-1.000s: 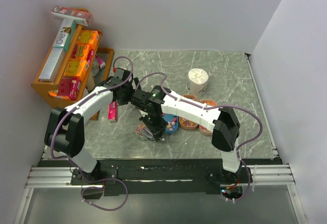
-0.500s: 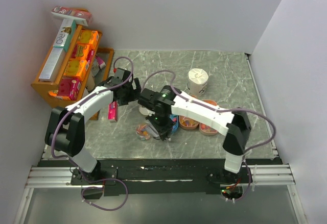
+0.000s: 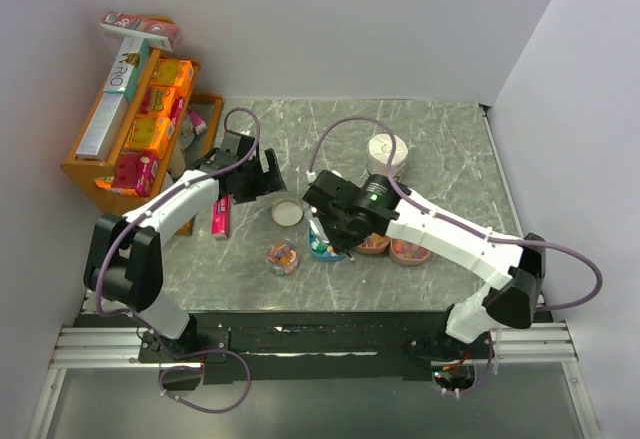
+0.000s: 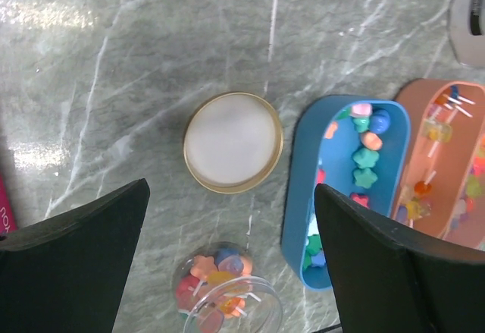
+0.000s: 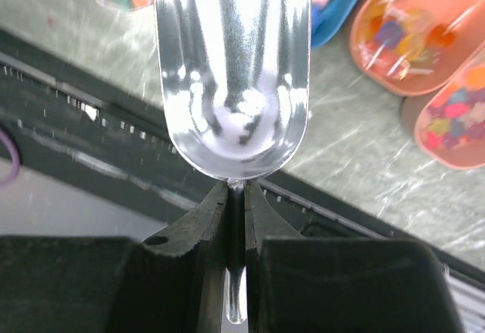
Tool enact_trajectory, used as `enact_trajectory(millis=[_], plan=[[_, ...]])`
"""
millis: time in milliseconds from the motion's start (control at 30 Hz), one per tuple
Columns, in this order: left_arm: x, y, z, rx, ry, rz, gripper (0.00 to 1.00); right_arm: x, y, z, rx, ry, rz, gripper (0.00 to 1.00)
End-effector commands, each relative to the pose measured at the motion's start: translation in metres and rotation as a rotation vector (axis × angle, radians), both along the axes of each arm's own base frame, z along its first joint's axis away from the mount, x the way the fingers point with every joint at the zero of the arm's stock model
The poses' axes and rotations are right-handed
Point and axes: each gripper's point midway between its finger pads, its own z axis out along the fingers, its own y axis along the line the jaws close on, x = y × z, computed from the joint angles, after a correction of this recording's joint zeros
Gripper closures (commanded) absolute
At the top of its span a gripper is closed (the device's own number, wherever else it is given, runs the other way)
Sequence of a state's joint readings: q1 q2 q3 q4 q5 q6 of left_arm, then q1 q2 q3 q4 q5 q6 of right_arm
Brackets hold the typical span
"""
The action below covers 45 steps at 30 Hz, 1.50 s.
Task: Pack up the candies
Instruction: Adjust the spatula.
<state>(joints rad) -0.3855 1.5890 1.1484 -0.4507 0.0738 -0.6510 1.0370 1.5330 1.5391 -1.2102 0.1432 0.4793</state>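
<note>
Beside one jar (image 4: 220,291), three trays (image 4: 294,204) hold candies (image 4: 364,156).

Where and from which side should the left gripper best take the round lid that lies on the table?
Probably by its gold rim, across the full width, coming straight down. The round lid lies flat and thin, with bare table around it, so the open left gripper has only the edge to pinch.
</note>
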Motion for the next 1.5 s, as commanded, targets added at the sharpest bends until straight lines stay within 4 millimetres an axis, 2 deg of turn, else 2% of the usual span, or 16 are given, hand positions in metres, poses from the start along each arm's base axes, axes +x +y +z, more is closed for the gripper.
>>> enact_trajectory(millis=[0, 133, 300, 533, 700, 800, 1100, 1467], plan=[[0.006, -0.014, 0.041, -0.056, -0.119, -0.073, 0.04, 0.029, -0.003, 0.023, 0.108, -0.163, -0.103, 1.00], [0.005, -0.024, 0.060, -0.105, -0.178, -0.114, 0.04, 0.036, -0.010, 0.016, 0.114, -0.163, -0.140, 1.00], [0.005, -0.036, 0.064, -0.121, -0.192, -0.156, 0.04, 0.043, -0.027, 0.008, 0.106, -0.181, -0.204, 1.00], [0.002, -0.078, 0.075, -0.166, -0.235, -0.303, 0.04, 0.051, -0.047, 0.001, 0.124, -0.188, -0.244, 1.00], [-0.015, -0.107, 0.083, -0.223, -0.267, -0.448, 0.04, 0.048, -0.051, -0.006, 0.107, -0.183, -0.212, 1.00], [-0.022, -0.116, 0.081, -0.258, -0.261, -0.491, 0.01, 0.048, -0.053, -0.004, 0.115, -0.196, -0.213, 1.00], [-0.037, -0.128, 0.079, -0.304, -0.260, -0.569, 0.05, 0.052, -0.045, 0.003, 0.149, -0.219, -0.178, 1.00], [-0.037, -0.134, 0.073, -0.307, -0.241, -0.586, 0.08, 0.044, -0.039, 0.012, 0.216, -0.210, -0.148, 1.00]])
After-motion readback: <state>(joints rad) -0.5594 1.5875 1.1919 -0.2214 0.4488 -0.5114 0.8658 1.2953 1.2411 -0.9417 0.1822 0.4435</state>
